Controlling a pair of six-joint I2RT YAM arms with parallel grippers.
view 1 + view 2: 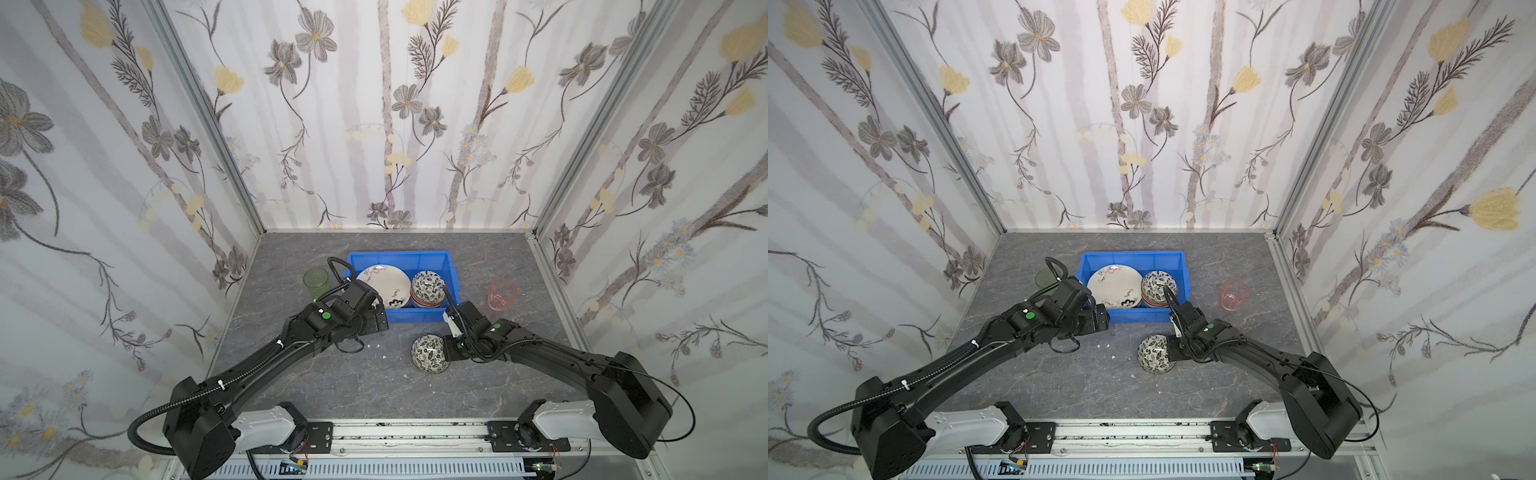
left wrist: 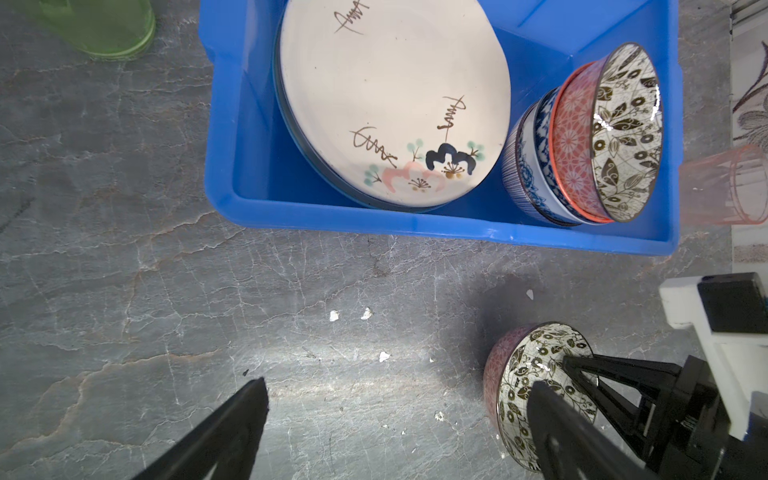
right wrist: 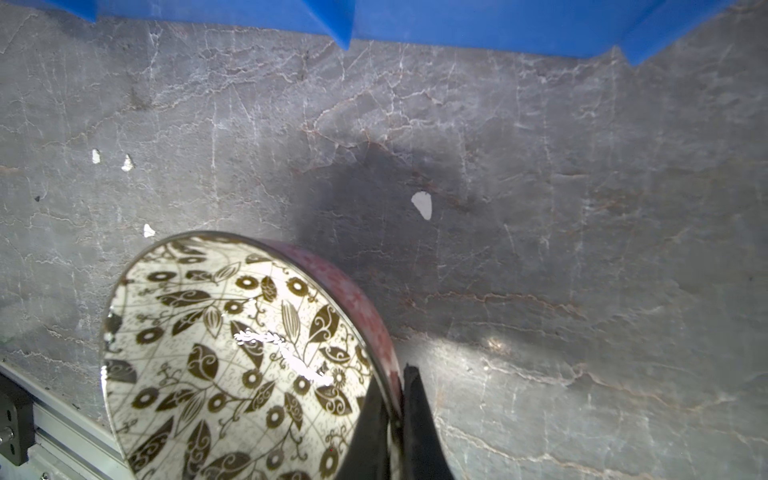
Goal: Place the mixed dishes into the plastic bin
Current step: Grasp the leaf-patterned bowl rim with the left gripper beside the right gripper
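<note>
Clamped black fingers (image 3: 415, 399) of the right gripper (image 3: 395, 386) show at the bottom of the wrist view, pinching the rim of a leaf-patterned bowl (image 3: 232, 353), one finger inside the mouth and one against the pink outer wall. In both top views the bowl (image 1: 426, 353) shows at lower centre of the frame on the grey table (image 1: 332, 382), gripped on its frame-right edge, so its body lies to the left of the fingers. Whether its foot has cleared the table cannot be told.

Straight up the frame, just beyond the bowl, stands the blue plastic bin (image 1: 399, 254), its near wall between the bowl and the space inside. A cream plate (image 1: 382, 284) fills the bin's left half, and a stack of bowls (image 1: 428, 286) in the right half sits almost directly above the held bowl in the frame.

By this layout, the coming move looks like a lift and a short carry up the frame over the near wall. A round bowl offers no long axis, so only the side-of-rim grip matters.

The left gripper (image 2: 392, 390) hangs spread wide and empty near the bin's near-left corner, farther from the bowl than the right arm. A green tumbler (image 1: 316, 280) waits on the table left of the bin and a pink tumbler (image 1: 503, 293) to its right.
</note>
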